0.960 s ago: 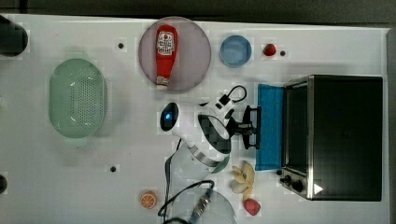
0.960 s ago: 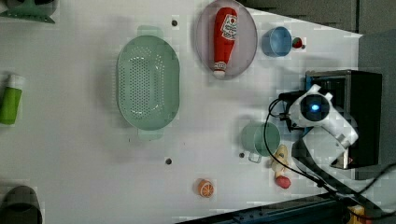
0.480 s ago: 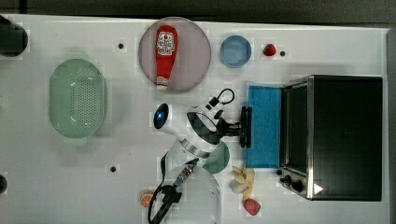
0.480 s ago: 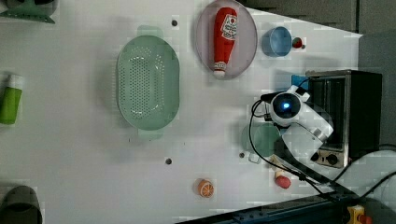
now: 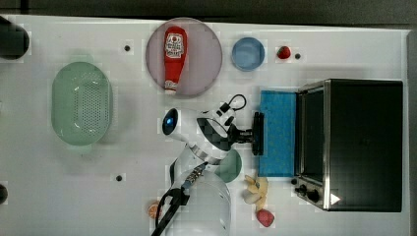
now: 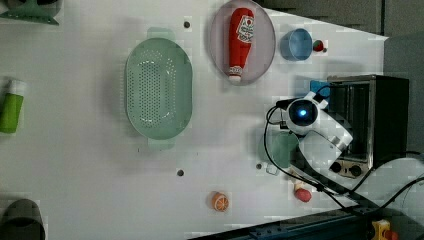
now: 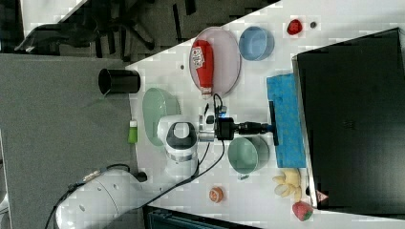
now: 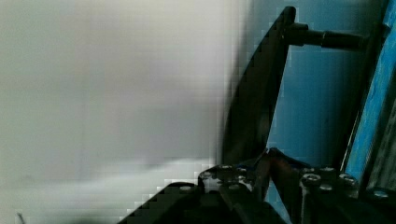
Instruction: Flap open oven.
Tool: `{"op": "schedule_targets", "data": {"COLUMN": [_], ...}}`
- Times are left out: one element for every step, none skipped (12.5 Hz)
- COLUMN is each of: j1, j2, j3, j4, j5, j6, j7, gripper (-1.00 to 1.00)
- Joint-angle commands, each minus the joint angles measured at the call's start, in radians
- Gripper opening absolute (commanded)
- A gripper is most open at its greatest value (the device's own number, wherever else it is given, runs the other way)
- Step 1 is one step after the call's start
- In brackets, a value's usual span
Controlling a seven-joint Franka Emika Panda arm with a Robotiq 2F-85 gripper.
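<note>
The oven (image 5: 364, 142) stands at the top view's right, black-topped with a silver frame and knobs (image 5: 307, 191). Its blue glass door (image 5: 278, 132) lies folded down flat toward the top view's left. The dark bar handle (image 5: 257, 133) runs along the door's free edge. My gripper (image 5: 251, 133) slants down and shut on the middle of that handle. The right view shows the same grip, gripper (image 7: 265, 127) on handle (image 7: 273, 125) in front of the door (image 7: 286, 119). In the wrist view the handle (image 8: 257, 93) passes between my fingers against the blue glass (image 8: 313, 102).
A green cup (image 5: 232, 167) sits under my arm, with a banana (image 5: 255, 191) and a strawberry (image 5: 264, 217) by the oven's knob side. A ketchup bottle (image 5: 174, 56) lies on a purple plate (image 5: 206, 59). Also here are a blue bowl (image 5: 248, 53) and a green colander (image 5: 81, 103).
The door has swung further down and now shows wider and flatter. My gripper and wrist have moved away from the oven toward the top view's left with the handle.
</note>
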Motion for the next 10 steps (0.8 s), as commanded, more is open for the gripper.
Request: {"op": "schedule_targets", "data": {"j1": [0.003, 0.003, 0.001, -0.002, -0.005, -0.007, -0.008, -0.010, -0.012, -0.013], "j2": [-0.122, -0.173, -0.229, -0.292, -0.360, -0.430, -0.498, -0.560, -0.613, -0.657], "j3": [0.003, 0.003, 0.001, -0.001, -0.003, -0.008, -0.013, -0.018, -0.021, -0.026], "j4": [0.032, 0.031, 0.032, 0.037, 0.043, 0.055, 0.071, 0.094, 0.127, 0.163], "j5": [0.169, 0.291, 0.410, 0.531, 0.641, 0.733, 0.800, 0.842, 0.851, 0.851], "j6": [0.087, 0.074, 0.053, 0.031, -0.006, -0.068, -0.152, -0.246, -0.312, -0.359], "j7": [0.060, 0.060, 0.060, 0.060, 0.060, 0.060, 0.060, 0.060, 0.060, 0.060], "gripper": [-0.65, -0.65, -0.65, -0.65, -0.65, -0.65, -0.65, -0.65, -0.65, -0.65]}}
